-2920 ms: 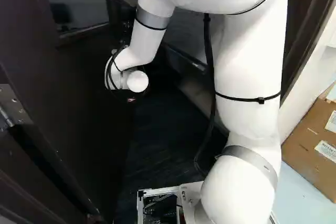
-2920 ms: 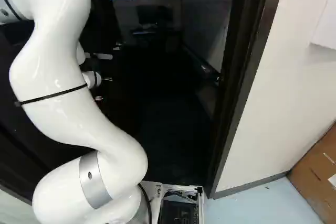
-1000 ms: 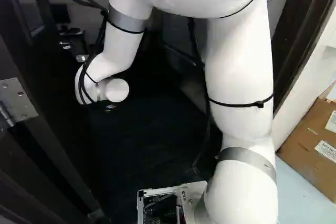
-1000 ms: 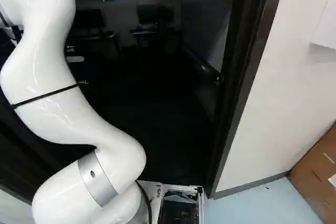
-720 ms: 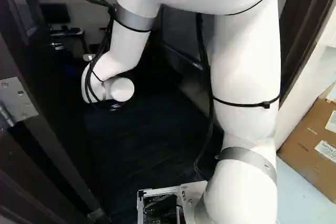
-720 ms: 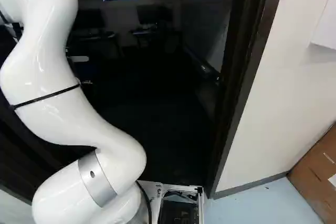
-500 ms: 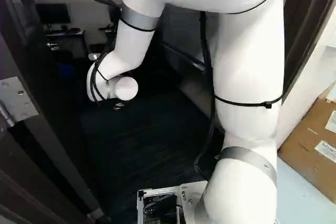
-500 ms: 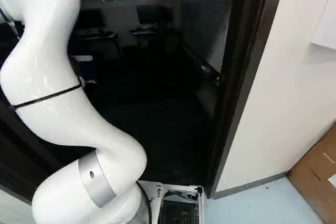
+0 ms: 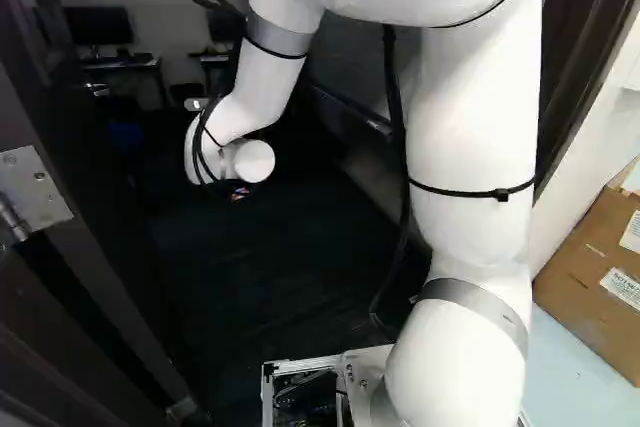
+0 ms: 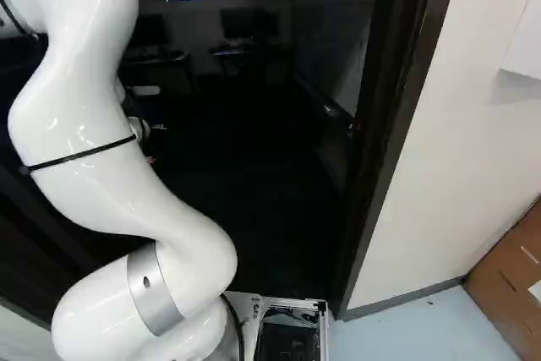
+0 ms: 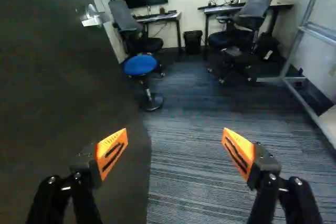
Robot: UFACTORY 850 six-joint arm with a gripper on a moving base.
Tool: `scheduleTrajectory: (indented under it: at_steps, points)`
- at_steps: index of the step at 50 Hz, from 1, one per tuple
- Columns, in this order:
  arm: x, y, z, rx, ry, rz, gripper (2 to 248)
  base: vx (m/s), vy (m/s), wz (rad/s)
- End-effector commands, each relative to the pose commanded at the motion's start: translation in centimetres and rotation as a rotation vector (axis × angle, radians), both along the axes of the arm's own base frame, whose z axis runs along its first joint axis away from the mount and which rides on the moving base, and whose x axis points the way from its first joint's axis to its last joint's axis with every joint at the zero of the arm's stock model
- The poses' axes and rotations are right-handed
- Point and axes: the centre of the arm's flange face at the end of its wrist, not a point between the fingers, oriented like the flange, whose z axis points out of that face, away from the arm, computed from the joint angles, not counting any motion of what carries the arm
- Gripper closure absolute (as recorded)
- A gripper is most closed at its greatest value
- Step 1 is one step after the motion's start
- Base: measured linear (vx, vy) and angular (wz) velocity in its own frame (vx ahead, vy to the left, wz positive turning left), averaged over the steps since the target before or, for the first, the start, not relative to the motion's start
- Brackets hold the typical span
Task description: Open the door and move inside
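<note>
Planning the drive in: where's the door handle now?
In the wrist view, the handle is on the door near its far edge, ahead of the hand and off to one side, a grey chair beyond.

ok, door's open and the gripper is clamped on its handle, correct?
No, the gripper isn't on the handle. The wrist view shows its fingers wide apart, gripping nothing, with the handle farther ahead. The door is open, as you say.
</note>
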Motion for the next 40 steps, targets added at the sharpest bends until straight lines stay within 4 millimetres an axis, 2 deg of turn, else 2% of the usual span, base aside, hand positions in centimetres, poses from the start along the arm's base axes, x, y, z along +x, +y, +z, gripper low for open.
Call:
scheduleTrajectory:
  at_steps: [40]
  points:
    - [3.3, -4.8, 0.1, -0.052, -0.037, 0.000, 3, 0.000, 0.000, 0.000]
